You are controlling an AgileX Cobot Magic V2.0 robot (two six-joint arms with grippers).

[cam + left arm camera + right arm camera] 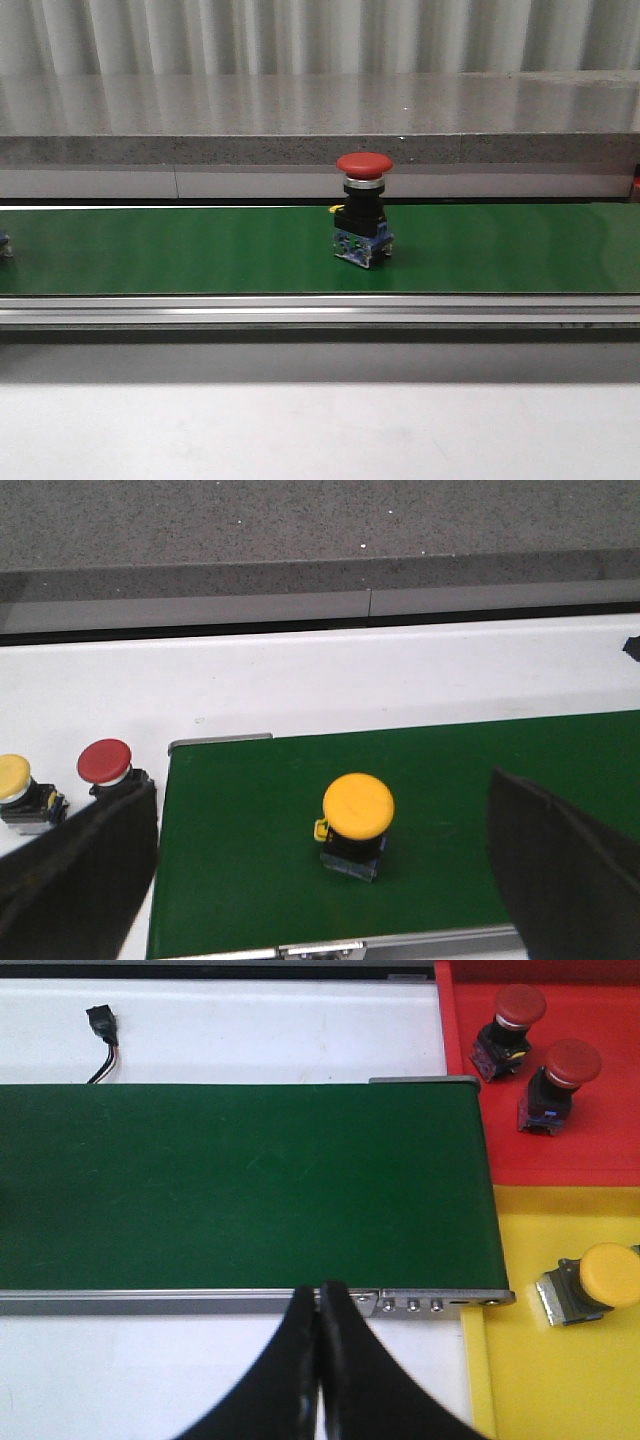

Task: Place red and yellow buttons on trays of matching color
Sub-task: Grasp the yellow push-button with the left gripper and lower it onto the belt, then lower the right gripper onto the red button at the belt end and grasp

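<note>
A red button (pixel 364 215) stands upright on the green belt (pixel 200 250), seen in the front view; neither gripper shows there. In the left wrist view a yellow button (pixel 357 815) stands on the belt (pixel 250 820). My left gripper (pixel 322 783) is open, and its fingers (pixel 80 870) stand wide on either side of that button without touching it. My right gripper (pixel 319 1290) is shut on nothing, over the belt's near rail. Beyond the belt's end lie the red tray (pixel 590 1130) with two red buttons (pixel 512 1018) (pixel 556 1078) and the yellow tray (pixel 560 1380) with a yellow button (pixel 595 1280) standing upright.
Off the belt's end, on the white table, stand another red button (pixel 105 765) and another yellow button (pixel 15 780). A small black connector with wires (pixel 100 1025) lies on the table beyond the belt. A grey stone ledge (pixel 320 125) runs behind the conveyor.
</note>
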